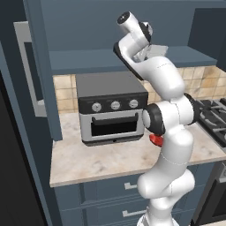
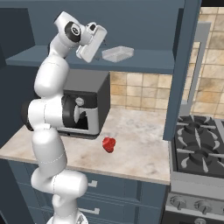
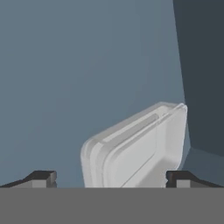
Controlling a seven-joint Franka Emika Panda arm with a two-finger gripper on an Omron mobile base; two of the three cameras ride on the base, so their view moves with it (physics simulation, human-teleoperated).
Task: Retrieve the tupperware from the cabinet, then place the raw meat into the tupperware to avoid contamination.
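Tupperware [image 2: 117,54] upper middle, on cabinet [image 2: 144,61] shelf | claw [image 3: 111,178] spread, straddling it | risk: shoving it deeper, or off-centre pinch slipping

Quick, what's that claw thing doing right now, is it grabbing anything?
Gripper: open, holding nothing; the tupperware lies between its fingertips, not gripped.

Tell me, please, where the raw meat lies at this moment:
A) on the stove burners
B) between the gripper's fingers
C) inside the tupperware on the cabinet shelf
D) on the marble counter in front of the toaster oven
D: the raw meat lies on the counter by the toaster oven, while the tupperware sits on the cabinet shelf ahead of the open gripper.
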